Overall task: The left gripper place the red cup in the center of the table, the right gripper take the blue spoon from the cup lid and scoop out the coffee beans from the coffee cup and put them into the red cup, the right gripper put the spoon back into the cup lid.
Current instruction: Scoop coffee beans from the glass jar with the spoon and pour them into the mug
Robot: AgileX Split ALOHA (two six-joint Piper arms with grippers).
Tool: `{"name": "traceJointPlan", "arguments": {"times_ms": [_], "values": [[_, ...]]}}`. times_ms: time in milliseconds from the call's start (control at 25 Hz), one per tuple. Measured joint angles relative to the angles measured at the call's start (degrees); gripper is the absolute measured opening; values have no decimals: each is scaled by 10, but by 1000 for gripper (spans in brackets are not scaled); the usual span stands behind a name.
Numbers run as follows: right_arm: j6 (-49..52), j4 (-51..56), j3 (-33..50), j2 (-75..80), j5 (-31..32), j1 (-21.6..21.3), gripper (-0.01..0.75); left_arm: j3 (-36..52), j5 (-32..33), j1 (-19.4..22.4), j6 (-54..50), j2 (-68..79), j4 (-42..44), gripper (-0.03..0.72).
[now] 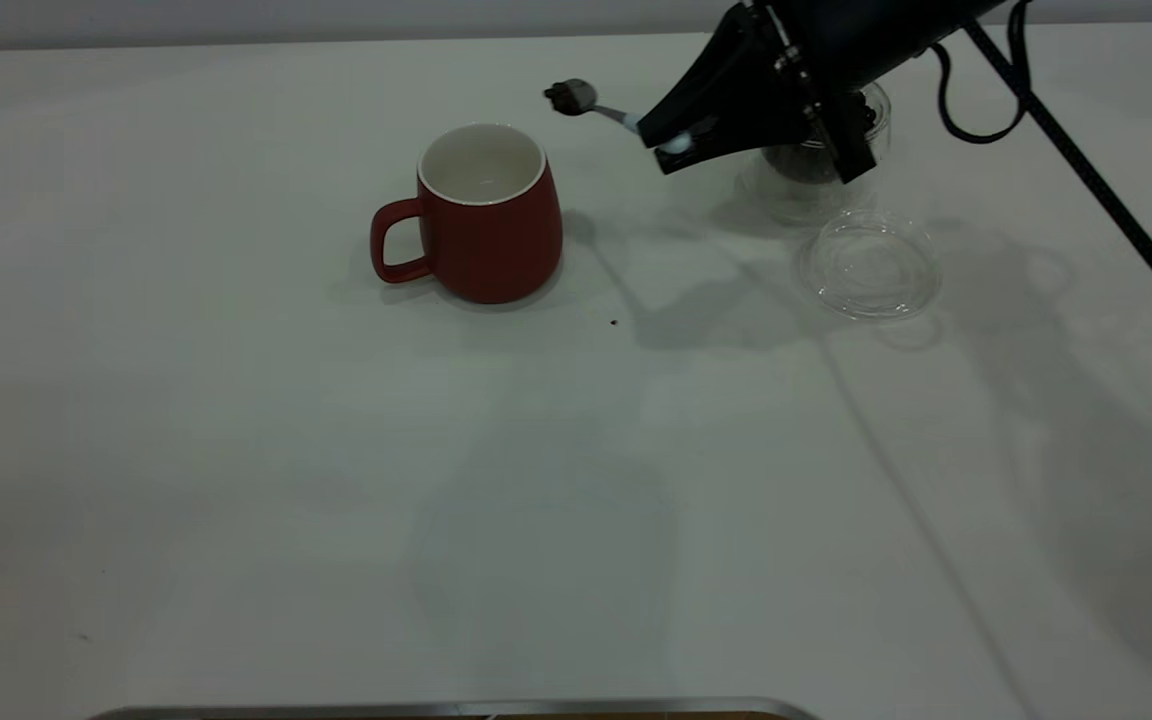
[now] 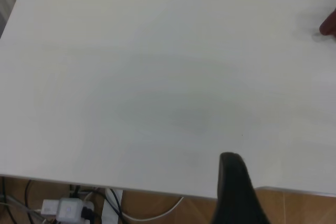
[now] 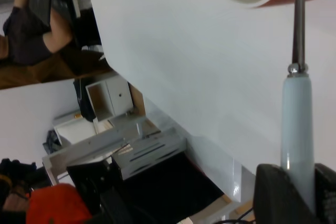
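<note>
The right tool (image 1: 676, 140) is clamped on the spoon (image 1: 596, 105) handle — loaded bowl pointing toward nine o'clock, cup (image 1: 486, 210) just beyond at about seven, mid-bench (image 1: 336, 500). The left tool's (image 2: 233, 192) state — empty; whether open or closed, I cannot tell.

The right gripper (image 1: 671, 140) hangs above the far right part of the table, its black arm slanting down from the upper right, fingers pointing left and clamped on the pale handle of the blue spoon (image 1: 604, 110). Of the left arm only one dark finger (image 2: 234, 192) shows, in its own wrist view, near the table's edge.
</note>
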Motion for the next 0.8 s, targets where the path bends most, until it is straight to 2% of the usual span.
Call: {"name": "traceJointPlan", "arguments": {"times_ms": [560,800], "values": [[-22,-1,0,0,1,65,115,0,0,0,0,0,0,518],[-33,-24,0,0,-39,72,115,0,0,0,0,0,0,518]]}}
